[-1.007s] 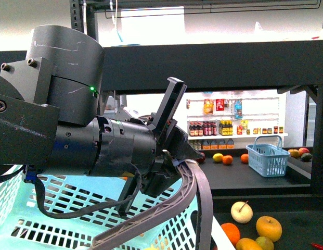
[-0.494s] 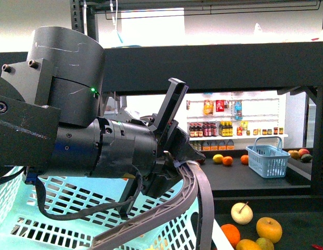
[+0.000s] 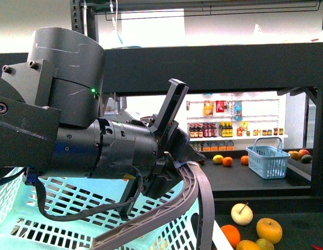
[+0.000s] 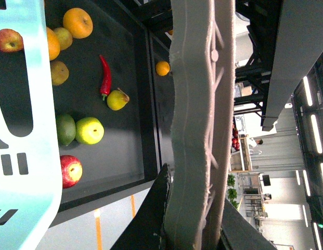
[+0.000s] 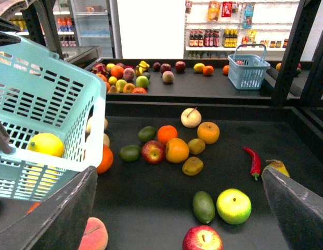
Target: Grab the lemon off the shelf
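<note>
Front view: the left gripper (image 3: 178, 156) is clamped on the grey handle (image 3: 195, 195) of the light-blue basket (image 3: 57, 208). Right wrist view: the lemon (image 5: 46, 144) lies inside the basket, against its slotted wall, above the dark tier of the shelf (image 5: 166, 208). The right gripper (image 5: 179, 208) hangs with its fingers (image 5: 299, 208) spread wide and empty over loose fruit, including a green apple (image 5: 234, 206) and a red chilli (image 5: 253, 162).
</note>
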Controlling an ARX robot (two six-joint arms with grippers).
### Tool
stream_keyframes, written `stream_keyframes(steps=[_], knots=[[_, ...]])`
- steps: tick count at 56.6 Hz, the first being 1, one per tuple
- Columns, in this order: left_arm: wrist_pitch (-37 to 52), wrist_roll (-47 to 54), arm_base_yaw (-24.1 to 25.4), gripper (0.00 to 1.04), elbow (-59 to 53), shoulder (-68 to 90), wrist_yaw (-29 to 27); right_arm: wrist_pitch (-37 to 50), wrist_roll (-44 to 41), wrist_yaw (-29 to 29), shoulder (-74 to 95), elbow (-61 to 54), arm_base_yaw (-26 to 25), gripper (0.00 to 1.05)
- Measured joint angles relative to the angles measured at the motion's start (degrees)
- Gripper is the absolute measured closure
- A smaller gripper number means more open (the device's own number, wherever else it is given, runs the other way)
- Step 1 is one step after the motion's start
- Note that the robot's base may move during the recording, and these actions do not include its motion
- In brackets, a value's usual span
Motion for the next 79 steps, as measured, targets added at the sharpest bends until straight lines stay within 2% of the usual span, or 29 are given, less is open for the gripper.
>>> stream_keyframes(steps=[13,17,19,26,38,49,61,79], knots=[[0.24,-0.09,-0.07,0.95,0.00,0.00,-0.94,0.00,-0.02,0.00,0.00,0.02,0.00,0.07],[6.78,-3.52,-0.81,0.95,-1.27,0.00,-13.07,0.00,-0.02,-0.02,0.00,0.02,0.00,0.07],[8.76,-4.22,-0.48,0.95,-1.44,-0.02,-16.04,0.00,-0.02,-0.02,-0.02,0.02,0.00,0.07],[18.88,-7.96,3.78,0.95,-4.52,-1.05,-23.47,0.00,-0.02,0.00,-0.02,0.02,0.00,0.07],[29.48,-16.83,13.53,0.95,-7.82,-3.26,-30.16,0.00,-0.02,0.02,-0.02,0.02,0.00,0.07],[34.86,-23.23,23.50,0.95,-8.33,-3.43,-30.58,0.00,-0.02,0.02,-0.02,0.02,0.00,0.07],[36.09,-26.84,33.77,0.95,-7.78,-2.01,-26.84,0.00,-0.02,0.02,-0.02,0.02,0.00,0.07],[38.51,-29.11,44.48,0.95,-3.34,6.10,-20.85,0.00,-0.02,0.02,-0.02,0.02,0.00,0.07]])
